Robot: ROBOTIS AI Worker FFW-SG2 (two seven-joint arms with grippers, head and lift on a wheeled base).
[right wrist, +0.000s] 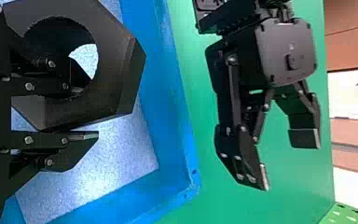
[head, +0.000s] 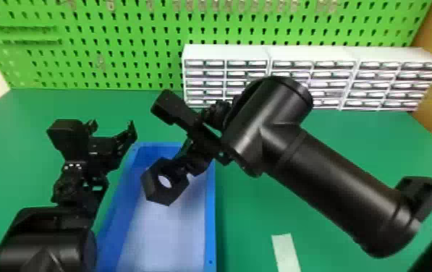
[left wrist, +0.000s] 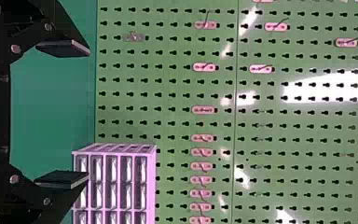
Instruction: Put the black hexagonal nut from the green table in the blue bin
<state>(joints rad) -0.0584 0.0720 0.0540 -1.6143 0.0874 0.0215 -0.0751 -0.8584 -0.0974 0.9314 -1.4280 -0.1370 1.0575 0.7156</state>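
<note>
My right gripper (head: 186, 169) is over the blue bin (head: 210, 217), shut on the black hexagonal nut (head: 153, 186). In the right wrist view, the right gripper (right wrist: 80, 112) has one finger through the hole of the nut (right wrist: 114, 70) and the other against its outer side, with the bin's wall (right wrist: 168, 102) beyond. The nut hangs above the bin's interior. My left gripper (head: 113, 129) stands open beside the bin's far left corner, holding nothing. In the left wrist view, the left gripper (left wrist: 63, 113) has its fingers wide apart, facing the pegboard.
White drawer cabinets (head: 225, 52) stand at the back of the green table (head: 334, 224), before the green pegboard (head: 124, 47). A pale strip (head: 286, 251) lies right of the bin. The right forearm (head: 334, 181) crosses above the table from the right.
</note>
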